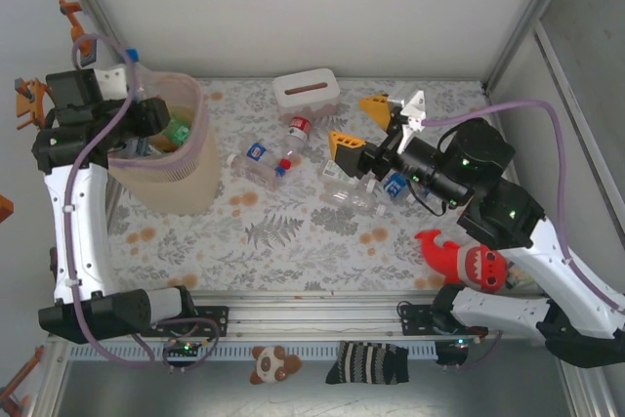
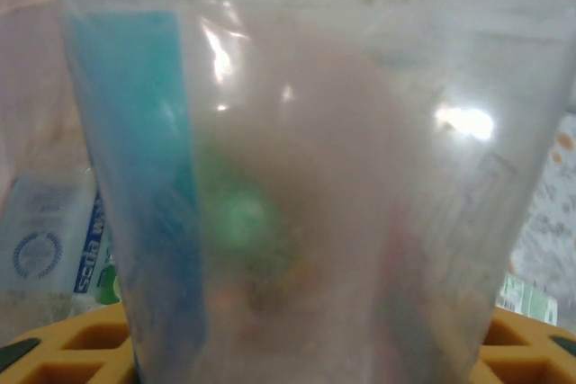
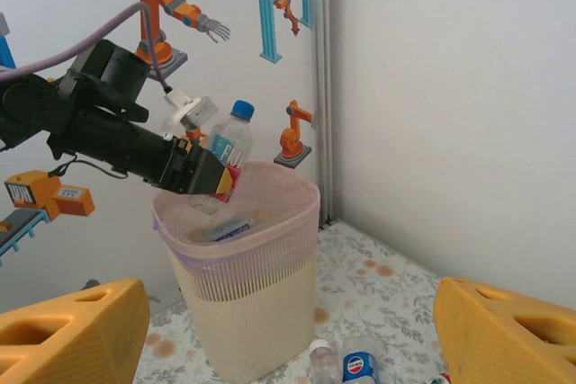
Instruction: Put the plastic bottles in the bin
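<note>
One bin (image 1: 186, 187) stands under the left gripper (image 3: 214, 175), one bottle (image 3: 229, 143) sits between that gripper's fingers, at least four bottles (image 1: 259, 158) lie beside and under the open right gripper (image 1: 356, 127), one tissue box (image 1: 306, 93) lies beyond it, and one shark toy (image 1: 469, 263) lies to the right of it.

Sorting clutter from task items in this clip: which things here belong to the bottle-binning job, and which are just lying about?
Job: bin; bottle held by left tool above it; loose bottles.
Lying about: tissue box; red plush shark; bear toy; striped sock.
</note>
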You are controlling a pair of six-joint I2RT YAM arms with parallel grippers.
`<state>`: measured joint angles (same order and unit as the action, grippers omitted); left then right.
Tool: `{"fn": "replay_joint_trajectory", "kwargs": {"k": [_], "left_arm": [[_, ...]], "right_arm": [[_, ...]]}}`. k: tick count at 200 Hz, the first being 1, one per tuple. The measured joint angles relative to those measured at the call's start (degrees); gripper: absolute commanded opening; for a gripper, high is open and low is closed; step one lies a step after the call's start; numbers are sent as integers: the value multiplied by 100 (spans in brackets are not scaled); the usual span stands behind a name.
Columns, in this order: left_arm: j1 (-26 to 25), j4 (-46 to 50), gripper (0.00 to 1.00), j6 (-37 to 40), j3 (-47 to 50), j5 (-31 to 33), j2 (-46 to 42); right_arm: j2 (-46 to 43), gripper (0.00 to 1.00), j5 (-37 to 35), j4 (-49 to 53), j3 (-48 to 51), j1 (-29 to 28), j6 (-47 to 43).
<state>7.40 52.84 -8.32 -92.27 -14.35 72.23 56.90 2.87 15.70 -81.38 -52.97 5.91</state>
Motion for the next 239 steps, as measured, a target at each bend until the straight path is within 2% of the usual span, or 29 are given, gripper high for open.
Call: {"fn": "replay_joint_trajectory", "kwargs": {"k": [28, 48, 87, 112, 125, 172, 239], "left_arm": [[13, -675, 54, -1521, 817, 323, -208], [15, -894, 48, -2634, 986, 535, -144], [-11, -1102, 48, -4382, 673, 555, 437], [-122, -1143, 55, -5276, 498, 614, 831], [-184, -1143, 58, -5637, 415, 688, 968], [-210, -1204, 61, -6542, 105, 879, 1292], [-184, -1213, 84, -7165, 111, 697, 1700]], "right_arm": [[31, 81, 0, -2, 0, 0, 2], [46, 81, -2, -4, 0, 0, 4], [46, 81, -2, -9, 2, 0, 13], [24, 81, -20, -11, 57, 0, 24], [7, 81, -59, -9, 94, 0, 24], [-127, 81, -153, -7, 238, 0, 26], [-286, 81, -310, -7, 358, 0, 24]]}}
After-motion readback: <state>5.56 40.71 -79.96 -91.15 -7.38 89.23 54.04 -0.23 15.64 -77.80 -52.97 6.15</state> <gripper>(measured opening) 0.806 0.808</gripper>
